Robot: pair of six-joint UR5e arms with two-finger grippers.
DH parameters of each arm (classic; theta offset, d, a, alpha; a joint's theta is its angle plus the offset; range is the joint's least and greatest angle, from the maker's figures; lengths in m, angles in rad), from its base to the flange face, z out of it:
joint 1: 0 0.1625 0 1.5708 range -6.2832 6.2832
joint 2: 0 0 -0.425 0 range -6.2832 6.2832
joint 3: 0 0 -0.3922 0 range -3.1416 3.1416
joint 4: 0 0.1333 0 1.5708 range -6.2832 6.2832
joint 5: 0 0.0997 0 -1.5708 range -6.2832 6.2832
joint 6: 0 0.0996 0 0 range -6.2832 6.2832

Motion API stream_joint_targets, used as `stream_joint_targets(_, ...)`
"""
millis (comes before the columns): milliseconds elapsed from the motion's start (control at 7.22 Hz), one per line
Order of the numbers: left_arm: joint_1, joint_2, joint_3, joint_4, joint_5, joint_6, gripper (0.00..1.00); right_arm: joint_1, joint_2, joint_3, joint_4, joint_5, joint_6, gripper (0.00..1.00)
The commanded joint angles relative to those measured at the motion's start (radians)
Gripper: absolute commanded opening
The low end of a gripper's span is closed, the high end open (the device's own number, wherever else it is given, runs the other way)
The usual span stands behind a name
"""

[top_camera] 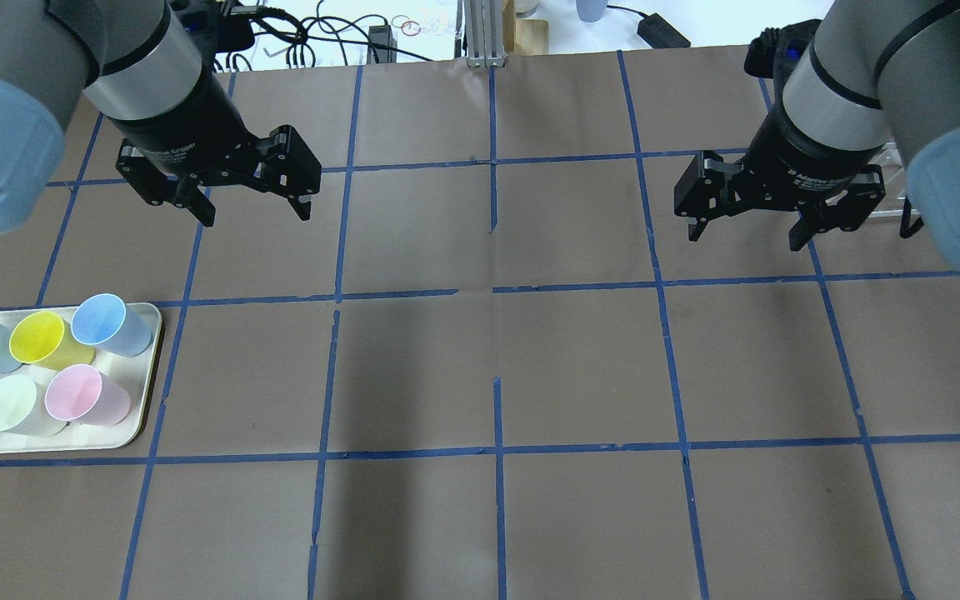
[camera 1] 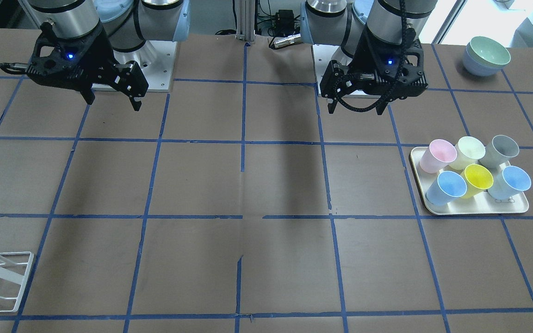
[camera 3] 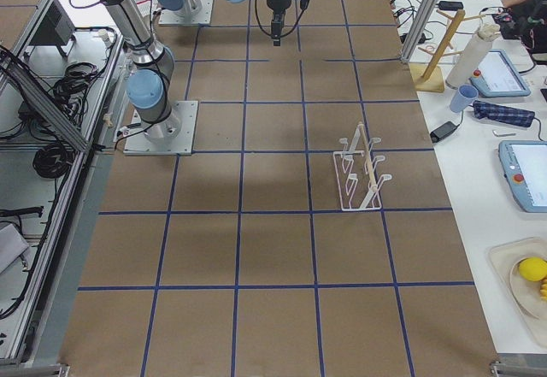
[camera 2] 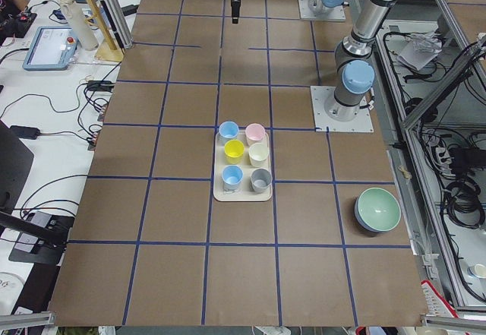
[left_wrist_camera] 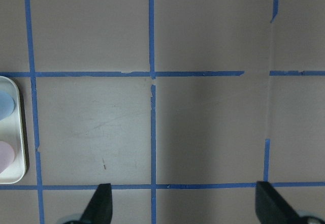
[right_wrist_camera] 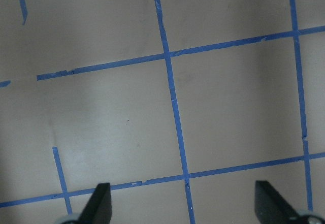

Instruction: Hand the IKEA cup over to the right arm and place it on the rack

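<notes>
Two blue cups upright on the tray [camera 1: 477, 209], mouths up, over on the left arm's side of the table [camera 1: 248, 185]; inner blue cup [camera 1: 447, 187] at the corner just beside the pink cup [camera 1: 436, 156], outer blue cup [camera 1: 509, 181] at the other end of that row, yellow cup [camera 1: 477, 178] between them; couldn't tell which twin was the one for the job, tbh; shared the tray with a pale green cup [camera 1: 467, 151] and a grey cup [camera 1: 502, 150] too. Left gripper [camera 1: 355, 111] hung above bare table near the robot's base, jaws spread wide, gripping nothing, well apart from the tray; same deal for the right gripper [camera 1: 114, 105], splayed wide and empty-handed. Found the rack [camera 3: 359, 180] standing on the right arm's side, well apart from both grippers; also saw nested bowls [camera 1: 486, 58] off at the corner past the tray.
</notes>
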Motion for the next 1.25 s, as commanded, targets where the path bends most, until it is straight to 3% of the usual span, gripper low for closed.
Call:
stream_joint_targets(0,0.0,0.0,0.0,0.001,0.001,0.0,1.0,0.001,0.0,0.002,-0.001,0.0,0.0,1.0)
stream_joint_targets(831,0.021,-0.012,0.0,0.012,-0.002,0.005,1.0,-0.001,0.0,0.002,-0.001,0.0,0.0,1.0)
stream_joint_targets(1108,0.117,-0.02,-0.02,0.015,-0.004,0.136,1.0,0.001,0.0,0.003,0.002,0.0,0.0,1.0)
